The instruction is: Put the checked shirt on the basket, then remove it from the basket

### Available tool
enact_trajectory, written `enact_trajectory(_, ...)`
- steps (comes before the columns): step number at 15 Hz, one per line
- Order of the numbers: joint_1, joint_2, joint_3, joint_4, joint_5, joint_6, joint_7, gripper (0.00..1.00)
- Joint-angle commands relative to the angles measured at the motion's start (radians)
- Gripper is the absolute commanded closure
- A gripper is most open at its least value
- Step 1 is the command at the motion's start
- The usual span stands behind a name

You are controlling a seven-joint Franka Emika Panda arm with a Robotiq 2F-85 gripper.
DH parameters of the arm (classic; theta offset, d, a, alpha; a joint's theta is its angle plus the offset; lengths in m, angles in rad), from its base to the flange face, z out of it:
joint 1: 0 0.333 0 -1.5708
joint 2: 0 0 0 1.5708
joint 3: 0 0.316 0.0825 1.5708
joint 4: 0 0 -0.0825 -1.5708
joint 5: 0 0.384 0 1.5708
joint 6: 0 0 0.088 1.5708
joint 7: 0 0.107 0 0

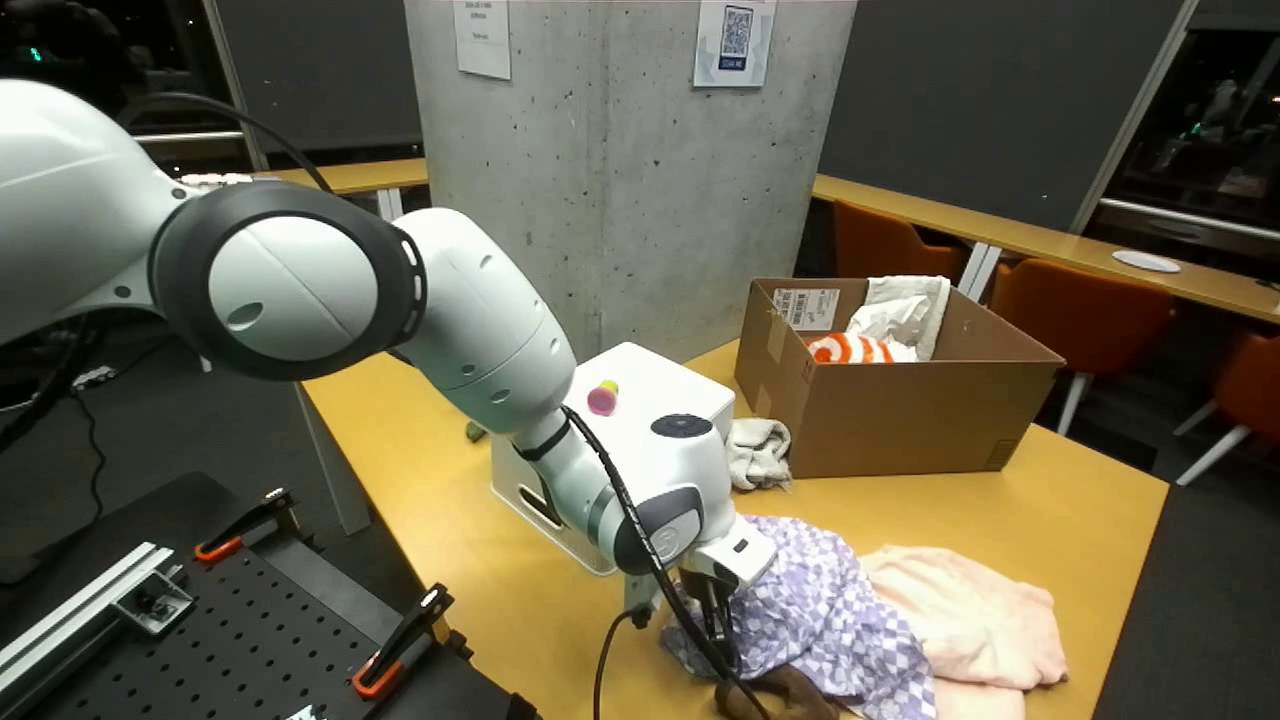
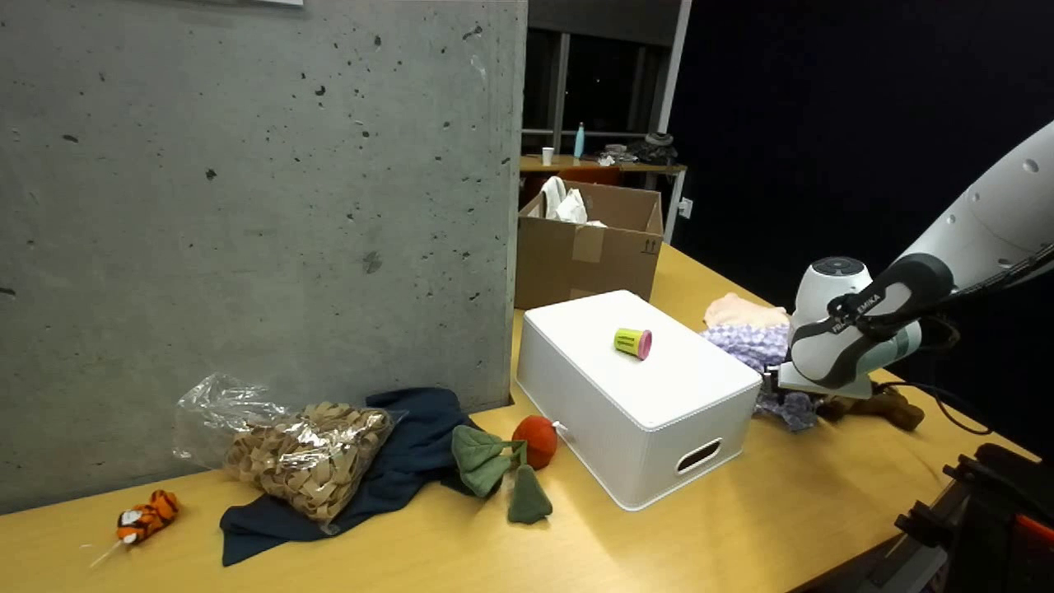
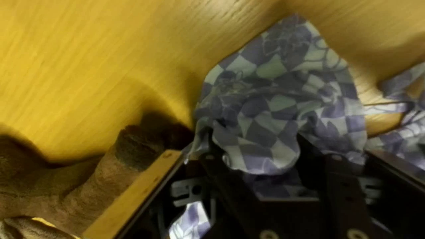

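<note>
A checked shirt (image 1: 810, 600) lies rumpled on the desk (image 1: 520, 605), off the white basket (image 2: 650, 387). The jaws stand spread around a fold of it. Placing and removal both seem left, though completion might look alike.

The yellow wooden table (image 2: 700, 527) carries, right at the gripper (image 3: 260, 149), the purple-and-white checked shirt (image 1: 840, 600) in folds. Just beside the gripper lies a brown soft thing (image 3: 88, 189); across the shirt from the gripper, a pale pink cloth (image 1: 970, 615). The white basket (image 2: 576, 412) stands near the gripper. Farther off, a cream cloth (image 1: 757, 455) lies bunched between the basket and a cardboard box (image 1: 890, 420), which stands well apart from the gripper. Across the basket from the gripper are an orange-red ball (image 2: 536, 441), green leaf-shaped pieces (image 2: 529, 497) and a navy cloth (image 2: 416, 445), and farthest from the gripper, a striped orange toy (image 2: 148, 517).
</note>
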Motion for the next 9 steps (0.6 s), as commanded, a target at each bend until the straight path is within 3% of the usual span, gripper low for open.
enact_trajectory(1,0.004,-0.04,-0.021,-0.043,0.037,0.001,-0.028,0.8)
enact_trajectory(4,0.005,-0.103,-0.031,-0.113,0.039,0.013,-0.042,0.99)
enact_trajectory(9,0.01,-0.303,-0.031,-0.306,0.047,0.046,-0.089,0.98)
